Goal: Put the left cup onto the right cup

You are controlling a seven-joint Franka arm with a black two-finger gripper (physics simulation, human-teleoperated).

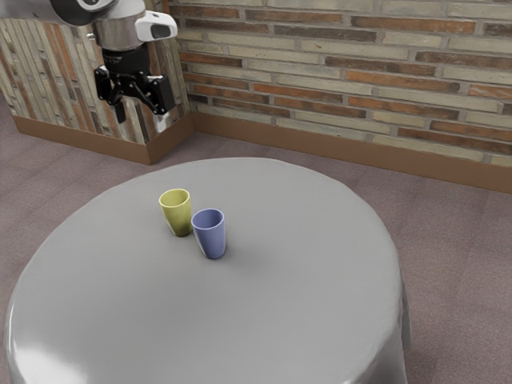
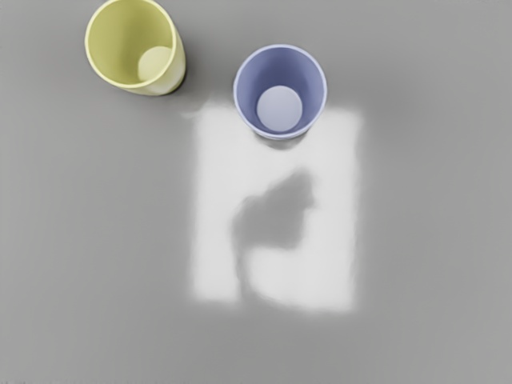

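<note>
A yellow-green cup [image 1: 176, 211] stands upright on the round grey table [image 1: 304, 304], and a blue cup [image 1: 210, 233] stands upright just to the exterior view's right of it, nearly touching. Both are empty. From above, the wrist view gives the yellow-green cup [image 2: 134, 46] and the blue cup [image 2: 280, 90] side by side with a small gap. My black gripper [image 1: 134, 110] hangs high above the table's far left edge, well clear of both cups, open with nothing between its fingers.
A grey cloth covers the table and drapes over its edge [image 1: 396, 320]. A brick wall [image 1: 344, 72] runs behind, with a corner pillar [image 1: 48, 72] at the exterior view's left. A bright patch with my hand's shadow [image 2: 272, 220] lies on the cloth beside the blue cup.
</note>
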